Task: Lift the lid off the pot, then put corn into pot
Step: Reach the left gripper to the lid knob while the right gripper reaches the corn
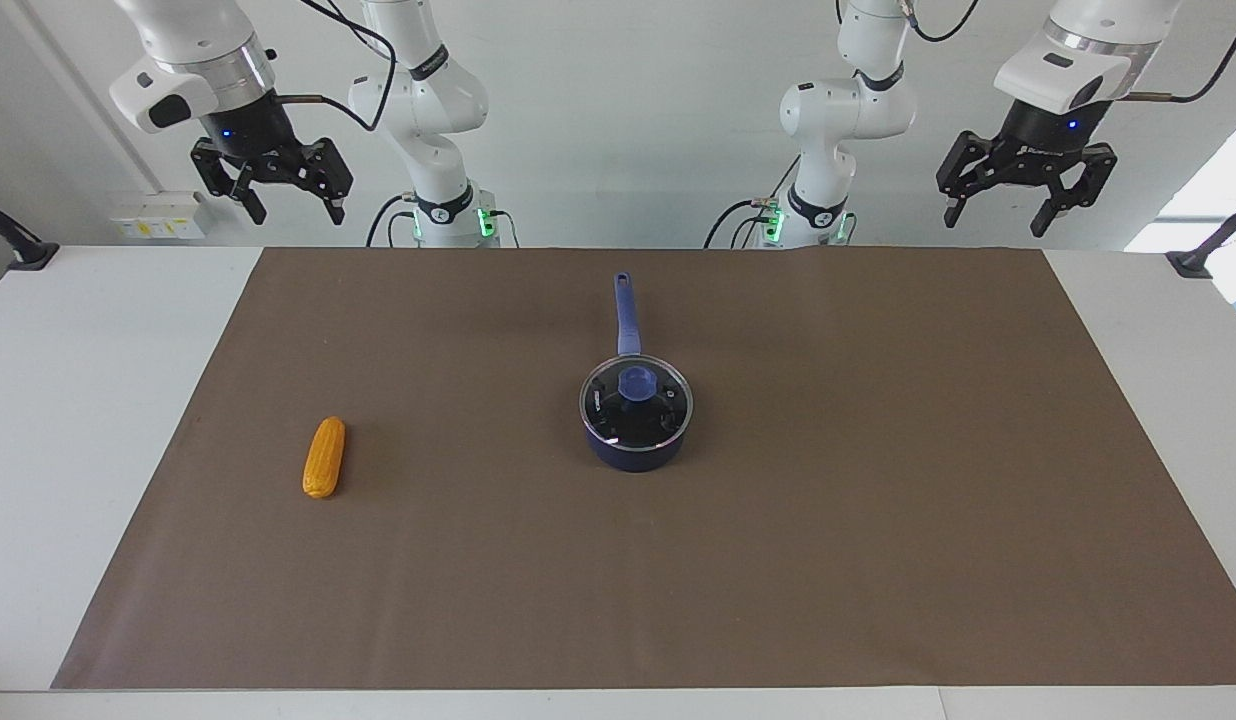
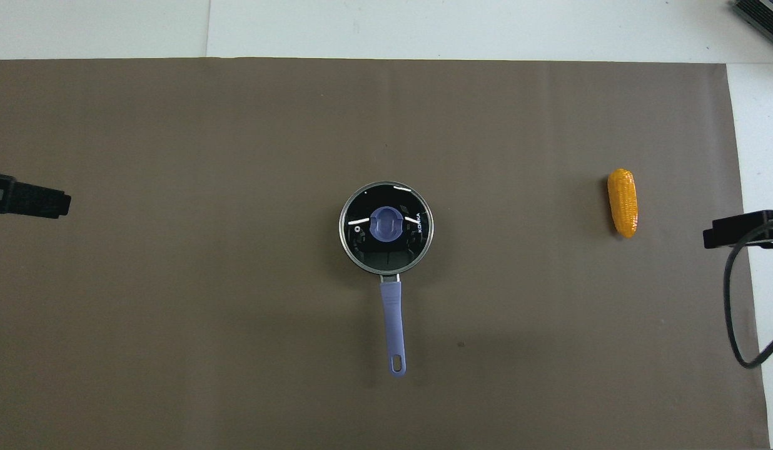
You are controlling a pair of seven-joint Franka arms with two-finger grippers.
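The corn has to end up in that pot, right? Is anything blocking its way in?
Yes: the lid sits on the pot, closing it. The mat between the corn and the pot is bare.

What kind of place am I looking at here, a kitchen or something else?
Probably a robotics lab, not a kitchen: two white robot arms, a plain table under a brown mat, and just a lidded pot and a corn laid out.

One word can be read: "KONKA". It is in small white letters on the glass of the lid [image 2: 386,228], just beside the blue knob. The lid sits on the pot [image 1: 635,452]. In the overhead view the letters run sideways. There are no other words or numbers to read on anything else.
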